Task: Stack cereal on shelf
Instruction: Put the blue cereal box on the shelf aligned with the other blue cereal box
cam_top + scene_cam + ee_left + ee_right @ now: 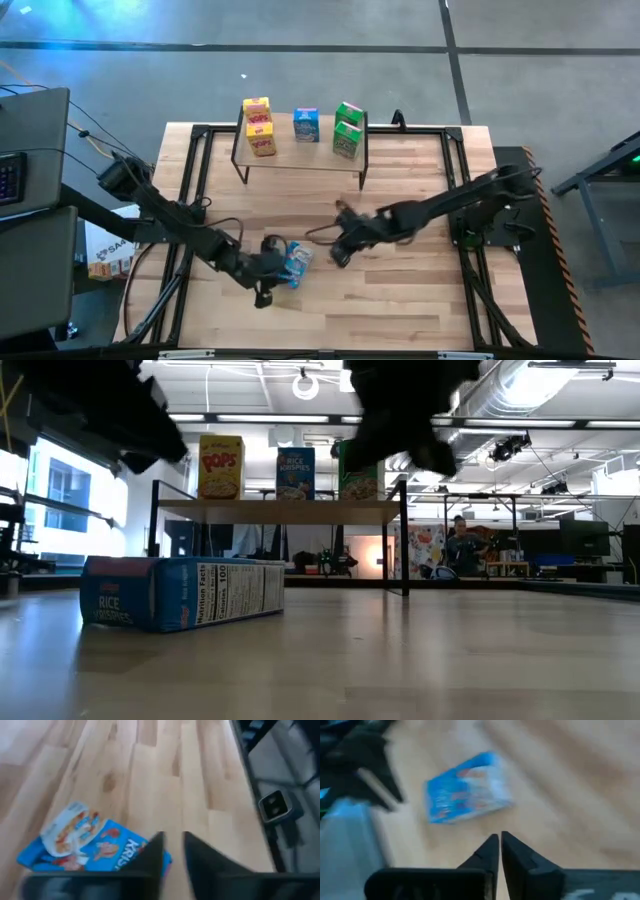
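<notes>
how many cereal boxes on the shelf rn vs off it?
5 on the shelf: two yellow boxes at its left end, one blue box in the middle, two green boxes at the right. 1 off: blue box lying flat on the table.

**Camera Placement**

From overhead we look straight down on the whole table [400, 290] and shelf [300, 150]. At tabletop height we look level across to the shelf [280, 510] and the room behind. Each wrist camera looks down close over the wood. All four views share the blue box lying flat [297, 262] [180, 592] [95, 847] [467, 787].
</notes>
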You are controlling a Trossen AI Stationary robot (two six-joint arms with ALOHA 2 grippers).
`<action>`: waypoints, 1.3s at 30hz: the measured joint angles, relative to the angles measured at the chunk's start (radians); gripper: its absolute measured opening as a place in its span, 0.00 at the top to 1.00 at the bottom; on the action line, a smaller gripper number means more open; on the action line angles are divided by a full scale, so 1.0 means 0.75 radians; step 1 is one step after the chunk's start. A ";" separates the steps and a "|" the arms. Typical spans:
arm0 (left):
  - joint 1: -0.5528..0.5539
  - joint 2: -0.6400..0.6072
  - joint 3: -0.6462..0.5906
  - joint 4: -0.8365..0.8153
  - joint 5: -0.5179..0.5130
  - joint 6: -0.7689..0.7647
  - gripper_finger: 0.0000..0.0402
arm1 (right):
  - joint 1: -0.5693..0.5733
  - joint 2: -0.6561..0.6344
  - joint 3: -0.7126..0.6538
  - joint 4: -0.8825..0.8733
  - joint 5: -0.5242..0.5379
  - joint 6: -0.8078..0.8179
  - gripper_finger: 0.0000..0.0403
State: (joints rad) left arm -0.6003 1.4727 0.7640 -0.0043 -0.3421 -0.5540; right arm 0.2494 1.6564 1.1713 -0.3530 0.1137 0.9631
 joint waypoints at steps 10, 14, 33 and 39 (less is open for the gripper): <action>-0.066 0.126 -0.089 0.152 -0.077 -0.190 0.99 | -0.065 0.398 -0.001 0.714 -0.165 0.058 1.00; -0.073 0.186 -0.090 0.169 -0.087 -0.233 1.00 | -0.065 0.445 -0.002 0.708 -0.119 0.108 1.00; -0.043 0.192 -0.085 -0.005 -0.119 -0.133 1.00 | 0.147 0.455 -0.002 0.624 0.149 0.376 1.00; -0.021 0.144 -0.087 -0.086 -0.129 -0.055 1.00 | 0.219 0.455 -0.002 0.630 0.223 0.461 1.00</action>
State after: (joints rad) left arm -0.6161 1.5809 0.6991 -0.0685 -0.4384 -0.5951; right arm 0.4133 1.9980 1.1698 0.1192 0.2810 1.3090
